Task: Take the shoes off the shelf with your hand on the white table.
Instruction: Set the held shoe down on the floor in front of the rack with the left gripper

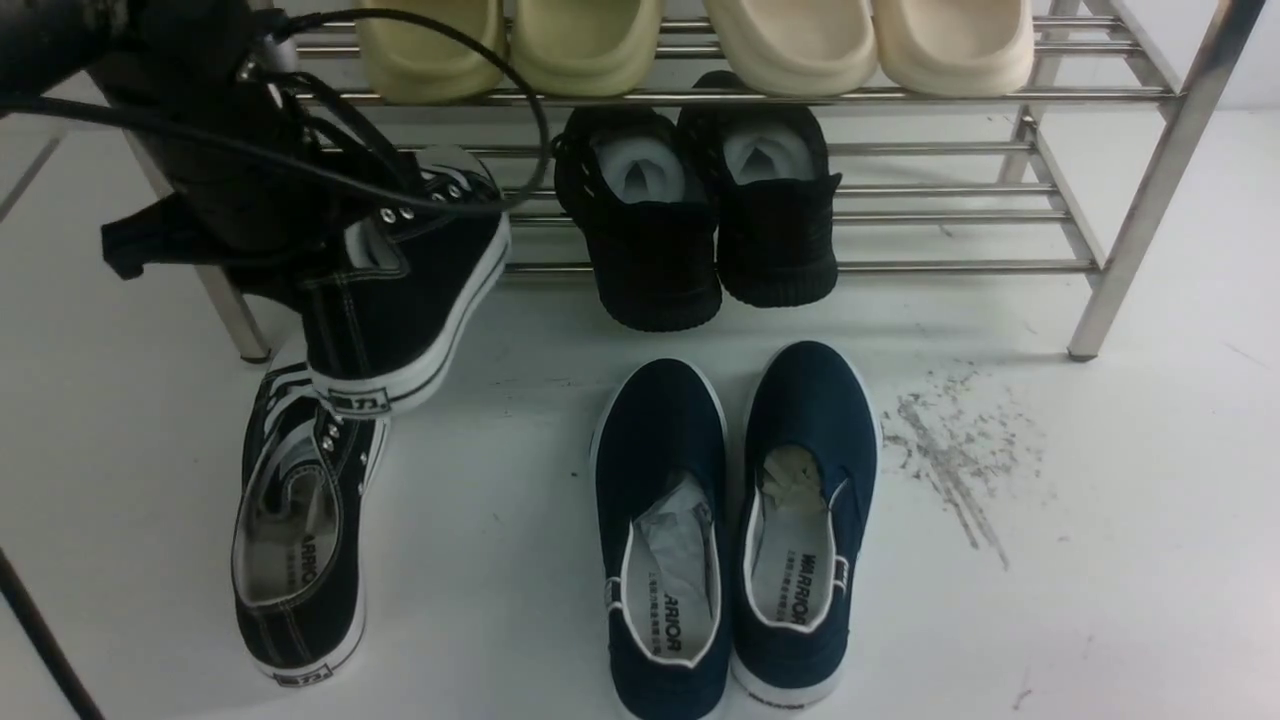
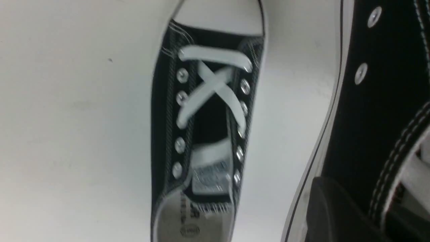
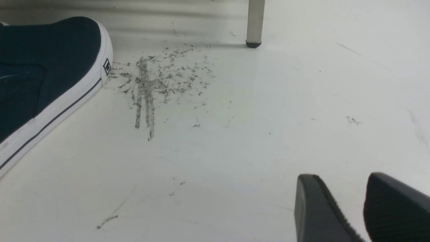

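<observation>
One black canvas sneaker [image 1: 400, 310] hangs tilted in the air at the left end of the steel shelf [image 1: 1140, 230], heel toward me. My left gripper [image 1: 345, 250] is shut on its side wall. In the left wrist view one finger [image 2: 336, 208] presses the outside of that shoe [image 2: 379, 101]. The other black canvas sneaker [image 1: 300, 540] lies on the white table [image 1: 1100, 600] just below, also seen from above [image 2: 205, 117]. My right gripper [image 3: 352, 201] is open, low over the bare table [image 3: 235, 151], holding nothing. It is out of the front view.
All-black knit sneakers [image 1: 700, 220] sit on the shelf's lower tier. Yellow-green slippers [image 1: 510, 45] and cream slippers [image 1: 870, 40] sit on the top tier. Navy slip-ons [image 1: 735, 530] stand on the table, grey scuff marks [image 1: 950, 450] to their right. A shelf leg [image 3: 254, 23] stands beyond the scuffs.
</observation>
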